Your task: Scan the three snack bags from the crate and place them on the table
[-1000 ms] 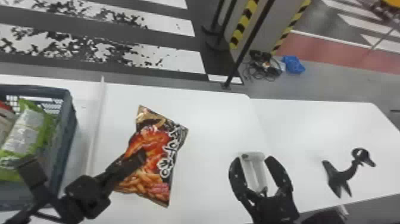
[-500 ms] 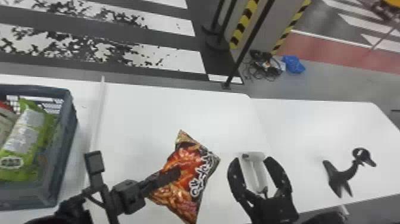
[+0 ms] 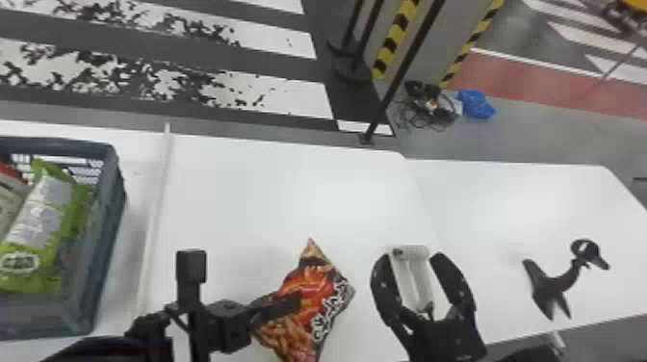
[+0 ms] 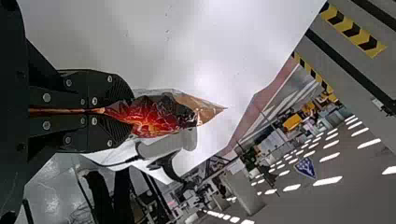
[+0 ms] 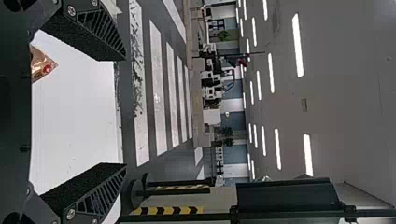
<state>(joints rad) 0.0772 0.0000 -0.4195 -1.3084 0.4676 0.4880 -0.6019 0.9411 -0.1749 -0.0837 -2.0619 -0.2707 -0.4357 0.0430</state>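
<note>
At the left of the white table (image 3: 289,192), one grey crate (image 3: 43,315), open-topped, slotted at its far wall: it is holding a green snack bag (image 3: 43,226), leaning toward its right side, and a red-and-white bag (image 3: 9,192) is sitting to the left of that. Right of the crate, near side, one red-and-orange snack bag (image 3: 320,289): it is hanging over the table in the left gripper (image 3: 294,302), whose two fingers are pinching it between them. Right of that bag, the right gripper (image 3: 409,255): its fingers are standing spread, and a white device (image 3: 415,274) is showing between them in the head view. Farther right, one black stand (image 3: 551,286) is resting on the table.
</note>
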